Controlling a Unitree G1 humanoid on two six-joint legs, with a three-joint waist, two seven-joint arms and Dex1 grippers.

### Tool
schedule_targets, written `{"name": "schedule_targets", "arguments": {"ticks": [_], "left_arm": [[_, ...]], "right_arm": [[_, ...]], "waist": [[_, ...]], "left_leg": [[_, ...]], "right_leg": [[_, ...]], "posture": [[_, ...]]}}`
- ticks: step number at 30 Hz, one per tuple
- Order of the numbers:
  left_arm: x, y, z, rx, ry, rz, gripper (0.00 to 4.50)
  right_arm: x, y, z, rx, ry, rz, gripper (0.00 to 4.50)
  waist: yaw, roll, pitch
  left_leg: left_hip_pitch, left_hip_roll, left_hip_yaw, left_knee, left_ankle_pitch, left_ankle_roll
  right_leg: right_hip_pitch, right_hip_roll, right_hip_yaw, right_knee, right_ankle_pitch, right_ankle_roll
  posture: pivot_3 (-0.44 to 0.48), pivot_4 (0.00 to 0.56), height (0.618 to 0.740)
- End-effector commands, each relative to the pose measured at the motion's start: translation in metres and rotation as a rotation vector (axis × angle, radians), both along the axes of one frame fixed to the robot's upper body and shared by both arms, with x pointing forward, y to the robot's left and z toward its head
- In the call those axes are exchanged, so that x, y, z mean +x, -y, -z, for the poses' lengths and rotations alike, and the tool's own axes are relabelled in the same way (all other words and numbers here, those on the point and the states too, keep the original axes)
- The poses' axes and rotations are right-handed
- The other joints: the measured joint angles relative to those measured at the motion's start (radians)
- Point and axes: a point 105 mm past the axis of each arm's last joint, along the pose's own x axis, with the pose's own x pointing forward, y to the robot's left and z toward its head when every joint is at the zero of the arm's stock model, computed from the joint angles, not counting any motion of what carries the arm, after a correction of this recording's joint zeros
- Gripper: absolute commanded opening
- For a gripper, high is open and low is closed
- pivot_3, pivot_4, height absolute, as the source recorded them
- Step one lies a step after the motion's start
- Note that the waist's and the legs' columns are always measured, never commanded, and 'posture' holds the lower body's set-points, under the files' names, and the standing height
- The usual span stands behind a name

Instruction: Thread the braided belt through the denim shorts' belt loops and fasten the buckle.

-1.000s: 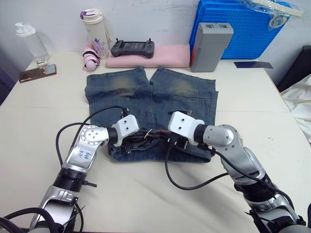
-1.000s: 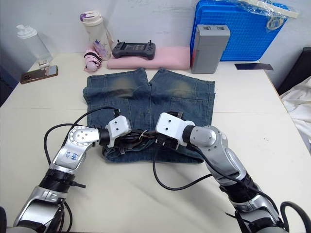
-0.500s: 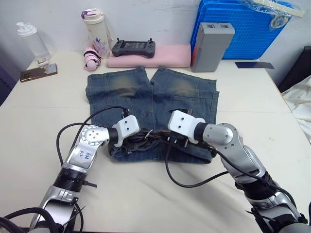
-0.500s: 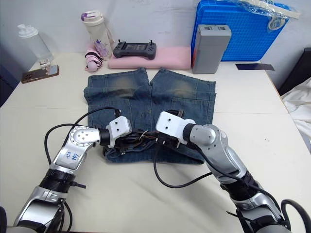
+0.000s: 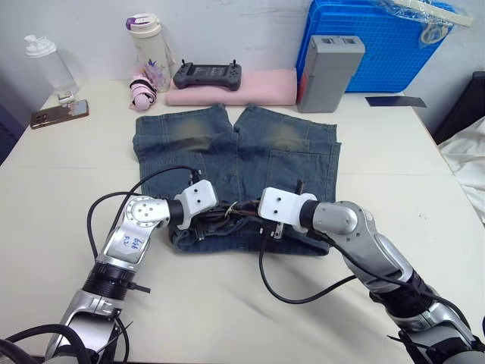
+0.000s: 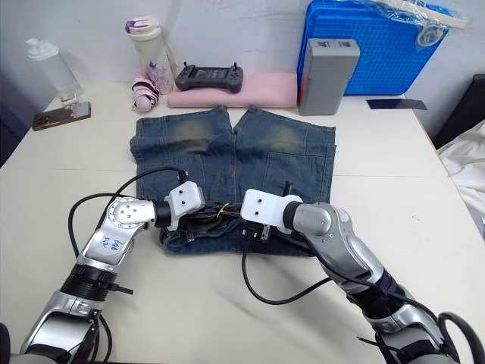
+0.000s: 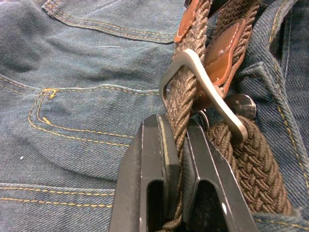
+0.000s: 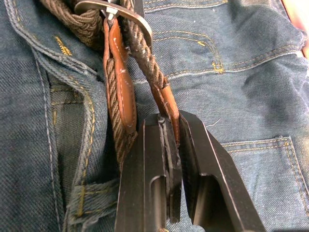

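The denim shorts (image 5: 235, 152) lie flat on the table, waistband toward me. The braided belt (image 5: 236, 210) runs along the waistband between my two grippers. My left gripper (image 7: 176, 145) is shut on the brown woven strap just below the silver buckle (image 7: 212, 104). The strap passes through the buckle's frame. My right gripper (image 8: 169, 130) is shut on the belt's tan leather tip (image 8: 166, 99), on the far side of the buckle (image 8: 116, 7). From the head, the left gripper (image 5: 215, 214) and right gripper (image 5: 256, 214) sit close together. I cannot make out the belt loops.
Along the table's back stand a clear bottle (image 5: 47, 64), a phone (image 5: 59, 114), a white tumbler (image 5: 149, 49), a black controller (image 5: 207, 75) on a pink cloth (image 5: 250, 91), a grey box (image 5: 330, 72) and a blue crate (image 5: 379, 45). Black cables loop off both wrists.
My right gripper came down a little and closed on the belt's leather tip. The left gripper kept its hold and place.
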Motion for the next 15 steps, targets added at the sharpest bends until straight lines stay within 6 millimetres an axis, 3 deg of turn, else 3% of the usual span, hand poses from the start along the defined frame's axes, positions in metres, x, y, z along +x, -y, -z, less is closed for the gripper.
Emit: {"name": "schedule_targets", "arguments": {"ticks": [1,5,9,13,15], "left_arm": [[-0.006,0.000,-0.009,-0.091,-0.035,-0.011,0.42],[-0.011,-0.010,-0.019,-0.188,-0.113,-0.059,1.96],[-0.017,-0.040,-0.029,-0.326,-0.253,-0.167,3.77],[-0.030,-0.054,-0.041,-0.434,-0.333,-0.159,3.77],[-0.035,-0.054,-0.043,-0.474,-0.359,-0.140,3.15]], "right_arm": [[-0.003,-0.001,-0.003,-0.005,0.032,-0.004,0.01],[-0.003,-0.002,-0.002,-0.001,0.034,0.000,0.00],[-0.002,-0.001,-0.002,0.007,0.038,0.014,0.00],[-0.001,-0.001,-0.002,0.016,0.048,0.022,0.00],[0.000,-0.001,-0.002,0.020,0.051,0.027,0.00]], "waist": [[0.000,0.000,0.000],[-0.003,0.000,0.000],[-0.009,0.000,0.000],[-0.019,0.000,0.000],[-0.019,0.000,0.000]], "left_leg": [[0.000,0.000,0.000,0.000,0.000,0.000],[0.000,0.000,0.000,0.000,0.000,0.000],[0.000,0.000,-0.001,0.000,0.000,0.000],[0.000,0.001,-0.001,0.000,0.000,0.000],[0.000,0.001,-0.001,0.000,0.000,0.000]], "right_leg": [[0.000,0.000,0.000,0.000,0.000,0.000],[0.000,0.000,0.000,0.000,0.000,0.000],[0.000,0.000,0.000,0.000,0.000,0.000],[0.000,0.000,0.000,0.000,0.000,0.000],[0.000,0.000,0.000,0.000,0.000,0.000]], "posture": [[0.000,0.150,0.712],[0.000,0.150,0.712],[0.000,0.150,0.712],[0.000,0.150,0.712],[0.000,0.150,0.712]]}}
